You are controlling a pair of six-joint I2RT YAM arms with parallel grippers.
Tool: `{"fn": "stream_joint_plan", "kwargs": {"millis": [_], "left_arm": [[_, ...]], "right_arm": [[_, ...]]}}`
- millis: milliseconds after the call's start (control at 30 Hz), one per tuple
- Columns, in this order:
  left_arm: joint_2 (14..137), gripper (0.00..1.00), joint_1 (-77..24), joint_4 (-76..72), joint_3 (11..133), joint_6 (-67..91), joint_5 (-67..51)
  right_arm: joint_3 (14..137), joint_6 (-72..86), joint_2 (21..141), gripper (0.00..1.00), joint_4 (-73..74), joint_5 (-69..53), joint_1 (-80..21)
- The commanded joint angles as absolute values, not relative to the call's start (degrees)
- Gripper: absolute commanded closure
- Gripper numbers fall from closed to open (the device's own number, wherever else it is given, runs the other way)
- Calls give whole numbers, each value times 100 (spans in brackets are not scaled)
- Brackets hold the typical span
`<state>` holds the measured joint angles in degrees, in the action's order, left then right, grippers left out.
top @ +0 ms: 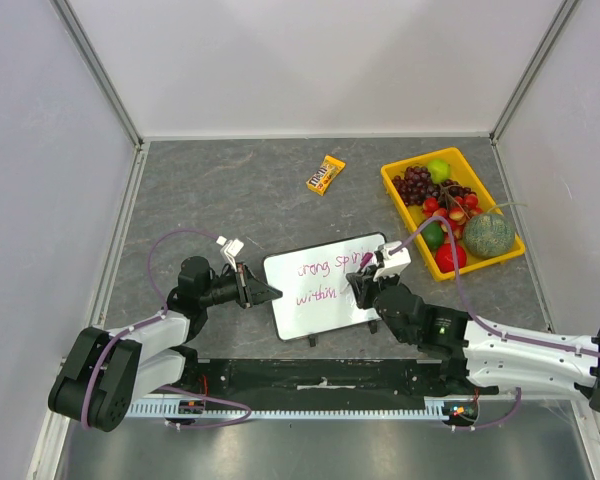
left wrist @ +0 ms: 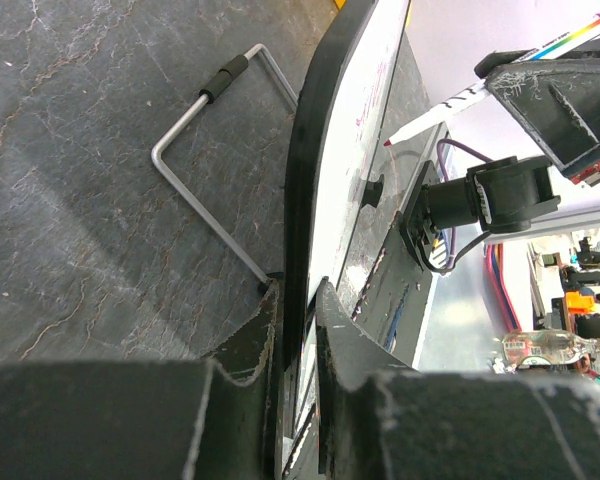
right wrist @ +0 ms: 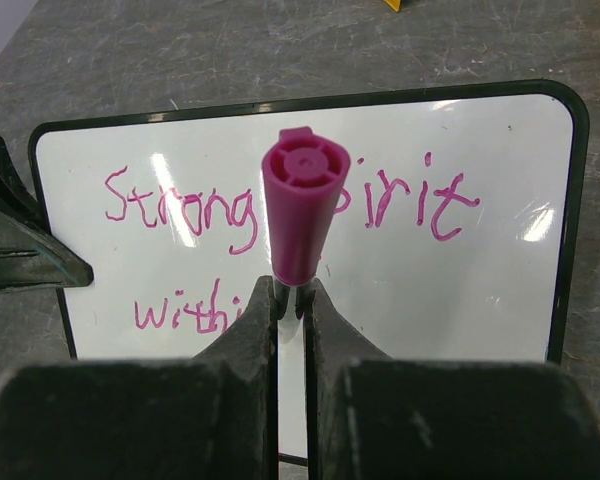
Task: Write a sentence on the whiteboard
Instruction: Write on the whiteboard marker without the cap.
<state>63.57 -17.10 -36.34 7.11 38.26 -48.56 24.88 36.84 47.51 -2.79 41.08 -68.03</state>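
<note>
The whiteboard lies tilted at the near middle of the table. On it the pink sentence reads "Strong spirit" with "within" below. My left gripper is shut on the board's left black rim, one finger on each face. My right gripper is shut on a magenta marker, held over the board's right part just after "within". The marker's cap end hides most of the "sp" of "spirit". From the left wrist, the marker's tip sits close to the board face.
A yellow tray of fruit stands at the back right. A candy packet lies behind the board. A bent wire stand juts from the board's underside. Enclosure walls close off the left, right and back.
</note>
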Motion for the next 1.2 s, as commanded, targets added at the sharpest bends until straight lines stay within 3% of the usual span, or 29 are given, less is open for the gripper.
{"fn": "stream_joint_plan", "kwargs": {"millis": [0,500,767,1167], "left_arm": [[6372,98,-1679,-3357,615,3595,-4500],[6355,98,-1679,-3357,606,3604,-4509],[6355,98,-1679,-3357,606,3604,-4500],[6390,98,-1670,-3401,615,3612,-4526]], "right_arm": [[2698,3595,4816,100,-264,4350,-6794],[2470,3735,5248,100,-492,4597,-6803],[2566,3639,4282,100,-352,4193,-6794],[2865,3656,3059,100,623,4570,-6794]]}}
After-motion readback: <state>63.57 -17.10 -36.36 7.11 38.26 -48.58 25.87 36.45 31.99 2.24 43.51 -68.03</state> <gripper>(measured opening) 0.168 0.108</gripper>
